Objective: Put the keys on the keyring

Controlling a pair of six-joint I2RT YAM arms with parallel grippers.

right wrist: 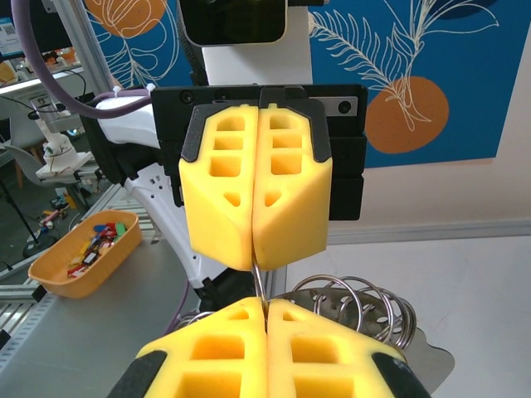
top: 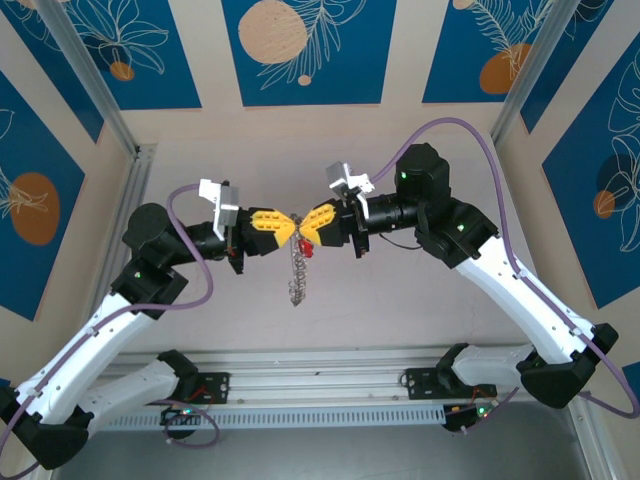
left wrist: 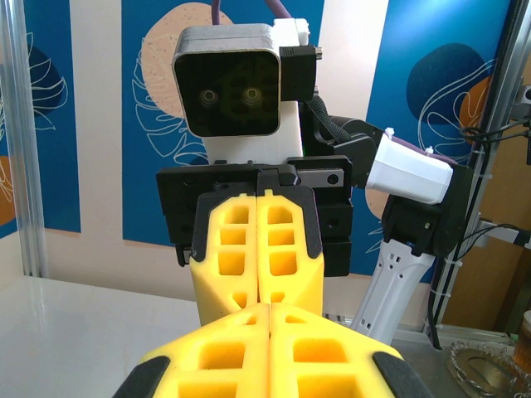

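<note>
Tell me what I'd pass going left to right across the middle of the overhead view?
Left arm's black elbow → left wrist camera → left gripper, yellow jaws shut → hanging keyring → right gripper, yellow jaws shut → right wrist camera → right arm's black joint.

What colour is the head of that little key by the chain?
The key head is red, clearest in the top external view.

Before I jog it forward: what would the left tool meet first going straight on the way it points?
The right tool, shut and nearly tip to tip with it; the keyring hangs down where their tips meet.
</note>
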